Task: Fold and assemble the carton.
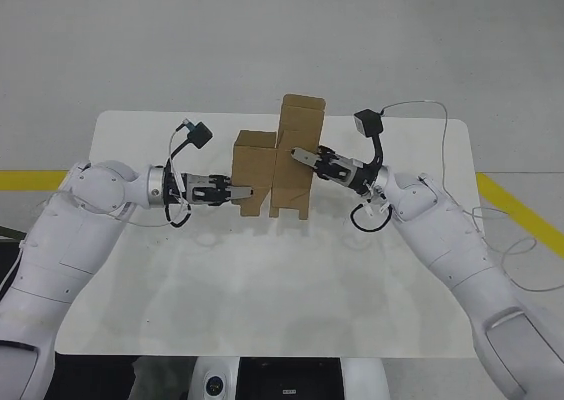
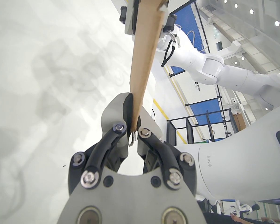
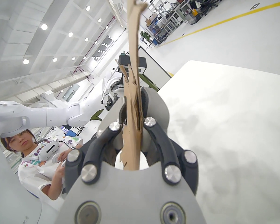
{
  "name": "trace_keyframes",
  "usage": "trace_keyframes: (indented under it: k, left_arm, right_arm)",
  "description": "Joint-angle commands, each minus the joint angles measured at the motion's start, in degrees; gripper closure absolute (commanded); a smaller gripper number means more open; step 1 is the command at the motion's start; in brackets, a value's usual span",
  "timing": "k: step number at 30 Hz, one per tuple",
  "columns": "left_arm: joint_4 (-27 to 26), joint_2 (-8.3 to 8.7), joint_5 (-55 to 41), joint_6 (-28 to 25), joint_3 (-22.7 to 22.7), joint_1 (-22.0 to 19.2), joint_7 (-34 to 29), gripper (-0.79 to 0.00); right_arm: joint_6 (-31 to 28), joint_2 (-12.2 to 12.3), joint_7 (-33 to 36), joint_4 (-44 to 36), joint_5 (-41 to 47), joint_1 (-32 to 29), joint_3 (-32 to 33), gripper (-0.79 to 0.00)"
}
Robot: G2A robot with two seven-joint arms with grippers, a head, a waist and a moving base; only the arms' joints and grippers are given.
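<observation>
- Top view: the brown carton (image 1: 284,160), partly folded with one tall panel raised, is over the far half of the white bench (image 1: 262,300). The left gripper (image 1: 247,190) meets the carton's left side and the right gripper (image 1: 299,155) its right side.
- Left wrist view: the left gripper (image 2: 133,117) has its fingers (image 2: 113,113) pinched tight on a flap of the carton (image 2: 144,47), seen edge-on. The right gripper (image 2: 147,5) grips the same cardboard at its far end.
- Right wrist view: the right gripper (image 3: 133,110) has its fingers (image 3: 155,104) clamped on a frayed edge of the carton (image 3: 133,36), with the bench (image 3: 224,117) beside it.
</observation>
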Motion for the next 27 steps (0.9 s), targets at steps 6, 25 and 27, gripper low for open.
trace_keyframes:
  k: [6,25,27]
  left_arm:
    - [0.2,0.49,1.4,3.7,0.8,-2.4,-7.4,0.000]
    - [-4.0,5.20,-9.3,16.0,10.6,-6.5,-19.7,0.000]
    - [-4.1,5.62,-10.3,16.2,11.8,-7.1,-19.9,0.000]
  right_arm:
    - [0.0,2.2,14.0,-1.7,3.1,-0.4,3.3,-0.785]
    - [6.1,10.3,20.4,-8.9,14.5,-1.4,-4.9,-0.785]
    - [6.2,10.8,20.4,-10.2,15.4,-1.5,-6.5,-0.785]
